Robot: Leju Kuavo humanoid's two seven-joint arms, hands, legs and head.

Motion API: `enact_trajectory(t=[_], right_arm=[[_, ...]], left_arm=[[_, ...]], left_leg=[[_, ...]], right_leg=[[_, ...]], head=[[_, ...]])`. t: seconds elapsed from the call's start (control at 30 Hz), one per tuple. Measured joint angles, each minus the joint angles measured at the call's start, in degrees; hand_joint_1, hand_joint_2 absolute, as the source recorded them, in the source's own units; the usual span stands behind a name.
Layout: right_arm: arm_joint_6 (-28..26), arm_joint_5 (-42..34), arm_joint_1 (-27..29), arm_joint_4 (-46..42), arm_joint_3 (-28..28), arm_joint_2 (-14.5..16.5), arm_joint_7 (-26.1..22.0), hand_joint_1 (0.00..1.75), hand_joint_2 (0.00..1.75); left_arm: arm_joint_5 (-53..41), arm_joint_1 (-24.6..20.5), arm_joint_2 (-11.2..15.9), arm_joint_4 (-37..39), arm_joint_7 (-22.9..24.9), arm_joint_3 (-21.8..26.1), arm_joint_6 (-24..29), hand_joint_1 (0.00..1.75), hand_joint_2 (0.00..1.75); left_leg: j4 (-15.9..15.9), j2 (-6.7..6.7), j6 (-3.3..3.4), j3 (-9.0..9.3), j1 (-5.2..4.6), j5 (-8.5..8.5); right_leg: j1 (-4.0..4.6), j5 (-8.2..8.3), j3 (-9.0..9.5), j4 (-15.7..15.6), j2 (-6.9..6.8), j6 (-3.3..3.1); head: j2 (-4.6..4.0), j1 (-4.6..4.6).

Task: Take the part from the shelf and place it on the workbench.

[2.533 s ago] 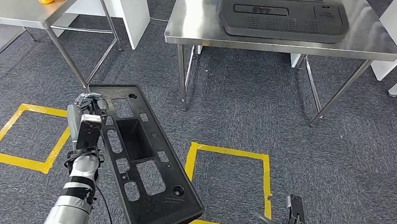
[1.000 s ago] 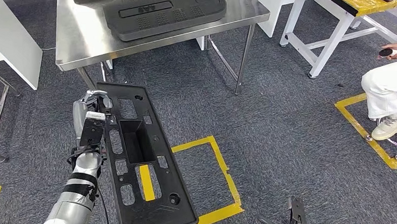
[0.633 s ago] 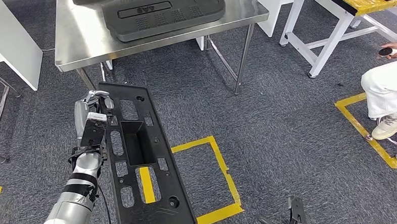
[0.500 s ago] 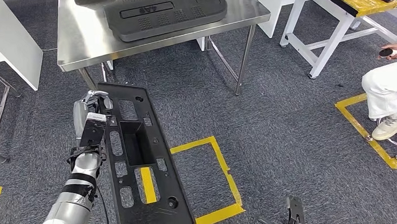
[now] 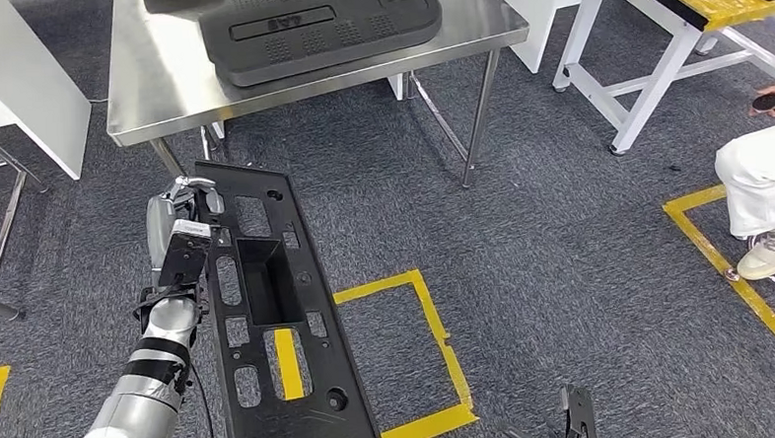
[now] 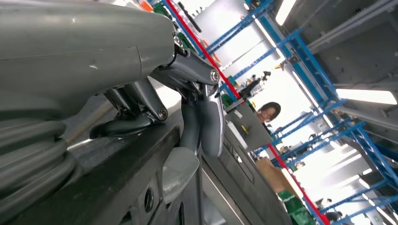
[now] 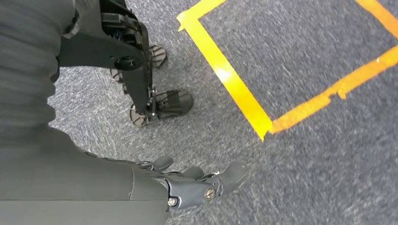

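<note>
left robot hand (image 5: 178,210) grips black part (image 5: 274,313) by its long edge, carried above carpet | right robot hand (image 7: 197,183) hangs empty, fingers apart | steel table (image 5: 151,81) at 12 o'clock

Long black plastic part (image 5: 269,313) with rectangular cut-outs and central recess, held lengthwise above carpet, workbench (image 5: 160,76) ahead

The right hand (image 7: 197,185) hangs above the grey carpet floor (image 7: 305,178) and holds nothing; its fingers (image 7: 232,172) are a little curled and apart. On the floor, yellow tape (image 7: 244,101) makes a corner of a square.
</note>
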Motion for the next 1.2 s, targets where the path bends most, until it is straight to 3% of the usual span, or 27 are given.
enact_trajectory(t=[0.07,0.13,0.17,0.2,0.23,0.27,0.33,0.37,0.43,0.53,0.6,0.67,0.7,0.73,0.77,0.83,0.9,0.97,1.07,1.17,1.2], right_arm=[[-0.02,0.04,-0.06,0.00,-0.01,0.07,-0.01,0.00,1.75],[-0.02,0.05,-0.10,0.00,-0.01,0.09,-0.02,0.00,1.75],[-0.02,0.05,-0.09,0.00,-0.01,0.08,-0.01,0.00,1.75],[-0.02,0.05,-0.07,0.00,-0.01,0.08,-0.01,0.00,1.75],[-0.02,0.05,-0.04,0.00,-0.01,0.11,-0.01,0.00,1.75],[-0.02,0.05,-0.04,0.00,-0.01,0.16,-0.01,0.00,1.75],[-0.02,0.05,-0.07,0.00,-0.01,0.25,-0.01,0.00,1.75],[-0.02,0.05,-0.11,0.00,-0.01,0.27,-0.01,0.00,1.75],[-0.02,0.06,-0.11,0.00,-0.02,0.24,0.01,0.00,1.75],[-0.02,0.06,-0.02,0.00,-0.04,0.23,0.00,0.00,1.75],[-0.01,0.07,-0.13,0.00,-0.05,0.28,-0.01,0.00,1.75],[-0.01,0.07,-0.15,0.00,-0.05,0.29,-0.02,0.00,1.75],[-0.02,0.07,-0.09,0.00,-0.05,0.29,-0.02,0.00,1.75],[-0.02,0.07,-0.02,0.00,-0.06,0.29,-0.02,0.00,1.75],[-0.01,0.07,0.00,0.00,-0.07,0.27,-0.02,0.00,1.75],[-0.01,0.07,-0.07,0.00,-0.14,0.21,-0.02,0.00,1.75],[-0.02,0.08,-0.18,0.00,-0.26,0.17,-0.02,0.00,1.75],[-0.02,0.09,-0.21,0.00,-0.34,0.18,-0.02,0.00,1.75],[-0.02,0.16,-0.19,-0.03,-0.37,0.25,-0.03,0.00,1.75],[-0.02,0.25,-0.26,-0.04,-0.40,0.25,-0.04,0.00,1.75],[-0.02,0.28,-0.24,-0.04,-0.42,0.26,-0.04,0.00,1.75]], left_arm=[[0.00,-0.02,0.07,-0.01,-0.01,-0.02,0.00,1.75,1.75],[0.04,0.11,0.17,-0.01,0.01,-0.05,0.00,1.75,1.75],[0.05,0.28,0.24,0.00,0.02,-0.07,0.00,1.75,1.75],[0.07,0.46,0.31,0.01,0.03,-0.07,0.00,1.75,1.75],[0.07,0.60,0.36,0.01,0.04,-0.07,0.00,1.75,1.75],[0.06,0.68,0.40,0.01,0.04,-0.07,0.00,1.75,1.75],[0.05,0.68,0.44,0.02,0.04,-0.07,0.01,1.75,1.75],[0.06,0.64,0.45,0.02,0.04,-0.07,0.01,1.75,1.75],[0.07,0.68,0.48,0.03,0.07,-0.07,0.01,1.75,1.75],[0.04,0.59,0.51,0.01,0.06,-0.07,0.01,1.75,1.75],[0.04,0.40,0.52,-0.03,0.03,-0.07,0.01,1.75,1.75],[0.03,0.43,0.50,-0.03,0.02,-0.07,0.01,1.75,1.75],[0.03,0.52,0.50,-0.02,0.02,-0.07,0.00,1.75,1.75],[0.03,0.58,0.50,-0.02,0.02,-0.07,0.00,1.75,1.75],[0.03,0.62,0.50,-0.02,0.02,-0.07,0.00,1.75,1.75],[0.03,0.56,0.50,-0.03,0.01,-0.07,-0.01,1.75,1.75],[0.04,0.38,0.51,-0.03,0.02,-0.07,-0.04,1.75,1.75],[0.04,0.25,0.52,-0.03,0.05,-0.07,-0.08,1.75,1.75],[-0.02,-0.01,0.61,-0.07,0.15,-0.07,-0.22,1.75,1.75],[-0.03,-0.28,0.72,0.00,0.46,-0.10,-0.49,1.75,1.75],[-0.03,-0.24,0.77,0.07,0.58,-0.11,-0.56,1.75,1.75]], left_leg=[[3.53,-0.92,-0.26,-1.40,0.27,-2.03],[11.49,-2.05,-0.12,-5.56,0.25,-5.17],[15.25,-2.34,-0.06,-7.90,0.21,-6.15],[17.31,-2.47,0.01,-9.60,0.21,-6.05],[17.10,-2.51,0.12,-10.27,0.22,-4.70],[14.60,-2.52,0.25,-9.80,0.24,-2.32],[6.93,-2.69,0.45,-7.11,0.26,2.60],[4.01,-2.83,0.52,-5.86,0.23,3.77],[2.00,-3.06,0.65,-4.97,-0.05,3.77],[1.49,-3.02,1.51,-4.56,0.00,3.70],[1.24,-2.96,2.18,-4.13,0.17,3.55],[1.23,-2.92,2.57,-3.94,0.09,3.24],[1.23,-2.92,2.65,-3.79,0.05,3.06],[1.23,-2.92,2.66,-3.56,0.03,2.85],[1.23,-2.93,2.60,-3.22,0.02,2.60],[1.23,-2.94,2.28,-2.43,-0.06,1.98],[1.16,-2.93,1.75,-2.04,-0.38,1.45],[0.92,-2.88,1.26,-1.90,-0.58,1.13],[2.59,-2.71,0.55,-2.55,-0.43,-0.22],[12.74,-2.69,0.34,-7.86,-0.40,-4.12],[15.79,-2.70,0.31,-9.92,-0.39,-4.67]], right_leg=[[-0.23,-0.48,0.77,-0.08,0.40,-1.01],[-0.05,-1.00,1.42,-0.09,0.72,-1.83],[0.12,-1.22,1.70,-0.09,0.93,-2.12],[0.27,-1.43,1.99,-0.07,1.17,-2.35],[0.36,-1.67,2.35,-0.05,1.45,-2.44],[0.41,-1.94,2.78,-0.02,1.73,-2.42],[0.57,-2.59,3.48,0.11,2.22,-1.97],[0.72,-2.83,3.54,0.22,2.39,-1.68],[0.86,-2.93,3.26,0.23,2.57,-1.06],[0.62,-3.39,2.55,0.96,2.23,-0.33],[0.60,-5.25,-0.34,6.06,1.38,-0.19],[0.60,-7.51,-5.16,14.12,0.88,-0.19],[0.60,-7.85,-7.03,16.67,0.81,-0.04],[0.60,-7.25,-7.76,17.00,0.79,0.25],[0.60,-5.73,-7.17,14.88,0.76,0.63],[0.68,-1.74,-3.46,6.43,0.40,1.06],[1.03,0.20,-0.65,0.81,0.18,0.55],[1.35,0.02,-0.20,0.16,0.32,-0.27],[0.75,-0.40,0.57,-0.12,0.48,-1.39],[0.74,-1.07,1.65,-0.20,0.62,-2.60],[0.82,-1.29,1.94,-0.19,0.71,-2.81]], head=[[-0.01,-0.20],[-0.01,-0.31],[-0.01,-0.31],[-0.01,-0.31],[-0.01,-0.32],[-0.01,-0.33],[-0.01,-0.33],[-0.01,-0.32],[0.00,-0.26],[-0.01,-0.15],[0.00,0.07],[0.01,0.25],[0.01,0.25],[0.00,0.27],[0.00,0.27],[-0.01,0.30],[-0.01,0.28],[-0.01,0.24],[0.00,0.04],[0.00,-0.25],[0.00,-0.23]])
